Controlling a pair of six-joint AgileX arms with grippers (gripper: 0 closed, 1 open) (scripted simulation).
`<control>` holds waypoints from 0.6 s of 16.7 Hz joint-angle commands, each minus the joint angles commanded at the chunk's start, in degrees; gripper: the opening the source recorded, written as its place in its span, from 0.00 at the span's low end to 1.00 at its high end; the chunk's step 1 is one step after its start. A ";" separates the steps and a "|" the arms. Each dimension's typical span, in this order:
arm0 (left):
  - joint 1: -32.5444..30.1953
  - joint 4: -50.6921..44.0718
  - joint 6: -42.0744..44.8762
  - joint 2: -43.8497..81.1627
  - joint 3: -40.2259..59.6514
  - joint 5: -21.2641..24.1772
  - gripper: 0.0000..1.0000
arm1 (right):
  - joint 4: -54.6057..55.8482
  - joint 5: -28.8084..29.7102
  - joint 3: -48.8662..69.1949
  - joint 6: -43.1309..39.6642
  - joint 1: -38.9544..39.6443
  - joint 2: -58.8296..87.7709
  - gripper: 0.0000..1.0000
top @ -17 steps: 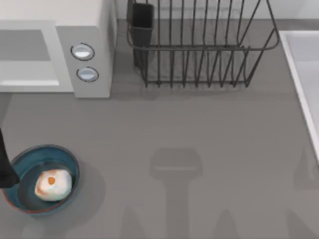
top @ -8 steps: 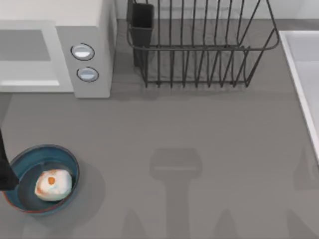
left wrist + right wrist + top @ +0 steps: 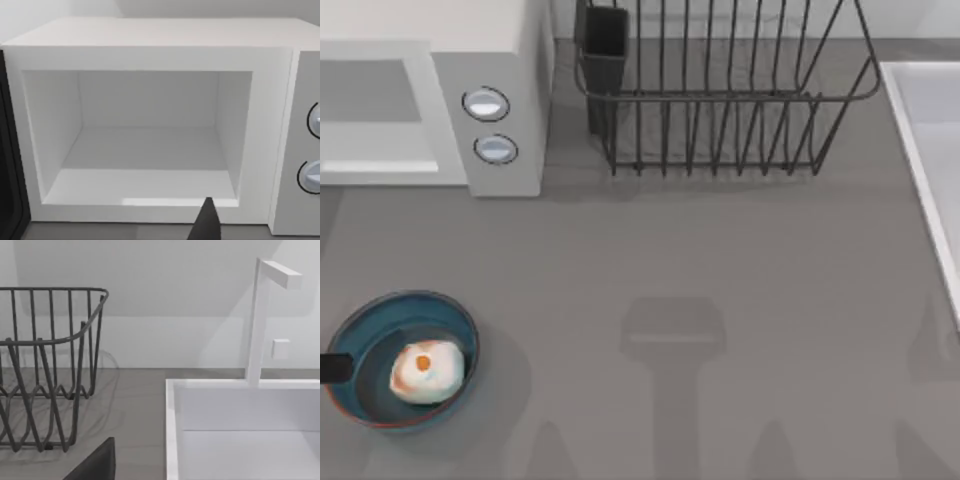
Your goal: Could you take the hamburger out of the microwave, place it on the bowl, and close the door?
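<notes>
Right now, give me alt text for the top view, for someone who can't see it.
The hamburger sits in the blue bowl at the table's front left, a dark piece of the left arm at the bowl's left rim. Behind it, the white microwave shows its open cavity, with a black wire rack to its right.

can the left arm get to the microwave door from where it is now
Probably yes: the left gripper faces the large white boxy microwave, cavity empty, with the dark open door beside it and nothing between.
</notes>
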 joint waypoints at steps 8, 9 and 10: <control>0.00 0.00 0.00 0.00 0.00 0.00 0.00 | 0.00 0.00 0.00 0.00 0.00 0.00 1.00; 0.00 0.00 0.00 0.00 0.00 0.00 0.00 | 0.00 0.00 0.00 0.00 0.00 0.00 1.00; 0.00 0.00 0.00 0.00 0.00 0.00 0.00 | 0.00 0.00 0.00 0.00 0.00 0.00 1.00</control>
